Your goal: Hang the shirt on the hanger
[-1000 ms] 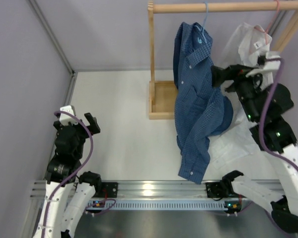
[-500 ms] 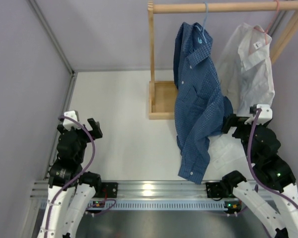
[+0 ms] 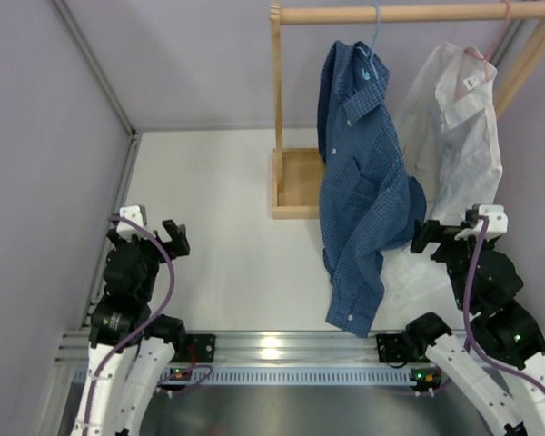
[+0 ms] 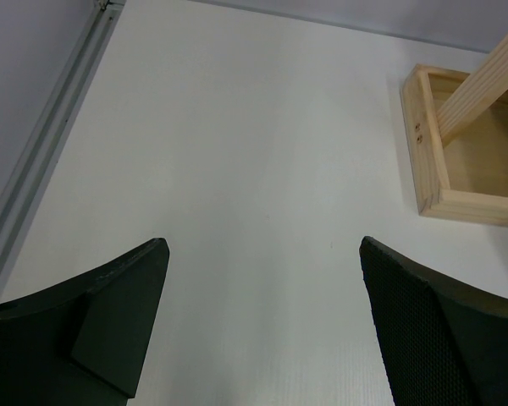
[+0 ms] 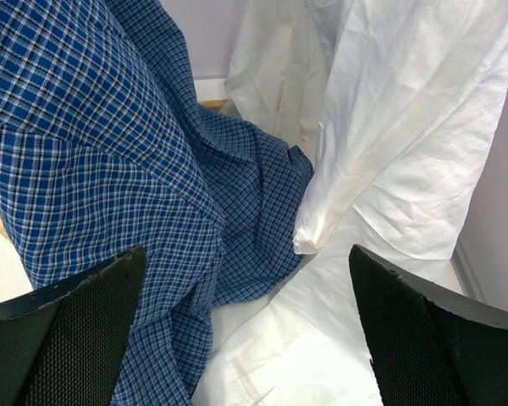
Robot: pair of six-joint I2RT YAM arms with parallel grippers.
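Observation:
The dark blue checked shirt point(image 3: 363, 182) hangs on the light blue wire hanger point(image 3: 374, 50), whose hook is over the wooden rail point(image 3: 400, 13). Its tail drapes down to the table. In the right wrist view the shirt point(image 5: 93, 144) fills the left side. My right gripper point(image 3: 454, 232) is open and empty, low at the right, near the shirts' lower edges; its jaws also show in the right wrist view point(image 5: 254, 330). My left gripper point(image 3: 150, 234) is open and empty at the near left, over bare table in its wrist view point(image 4: 262, 321).
A white collared shirt point(image 3: 454, 118) hangs on a pink hanger point(image 3: 490, 45) right of the blue one, its tail point(image 5: 322, 338) on the table. The rack's wooden post point(image 3: 276, 91) stands in a wooden base box point(image 3: 295, 186), also in the left wrist view point(image 4: 466, 161).
My right arm has pulled back from the blue shirt's upper side, down and toward the near right. My left gripper has shifted slightly nearer. The shirt stays hanging.

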